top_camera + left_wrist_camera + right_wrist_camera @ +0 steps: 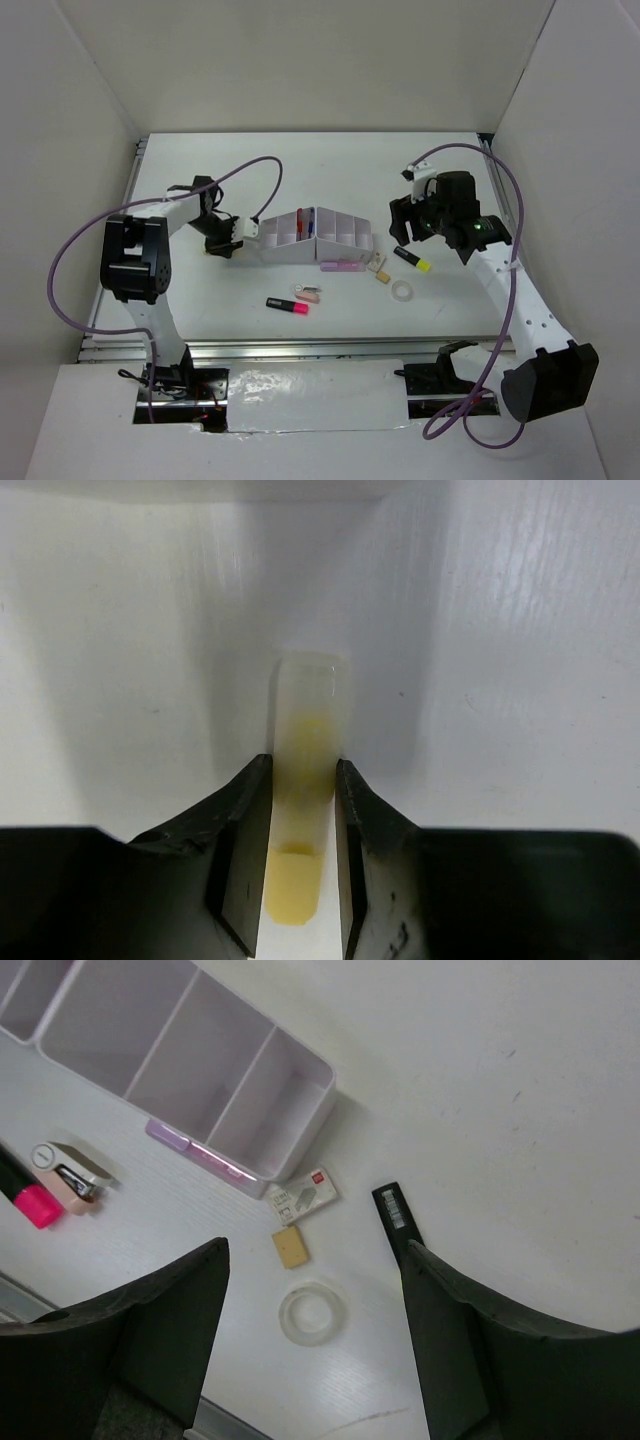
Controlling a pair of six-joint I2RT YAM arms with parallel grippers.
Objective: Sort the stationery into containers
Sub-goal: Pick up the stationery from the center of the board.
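Cream stick (308, 710) clamped in left claw (300, 770), beside left end of white organiser (300, 252), not yet over any compartment; could catch the rim and drop outside if released tilted. Right claw (312, 1250) spread wide, empty, above tape ring (312, 1313) and black-yellow highlighter (411, 259) on surface (200, 300); likely to nudge both if lowered carelessly.

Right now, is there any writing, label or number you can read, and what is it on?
Nothing reads clearly.
On the small white block: red mark and grey print, too small to read.
On the black-yellow highlighter: pale label strip, too blurred.
On the cream stick in the left gripper: no print shows.
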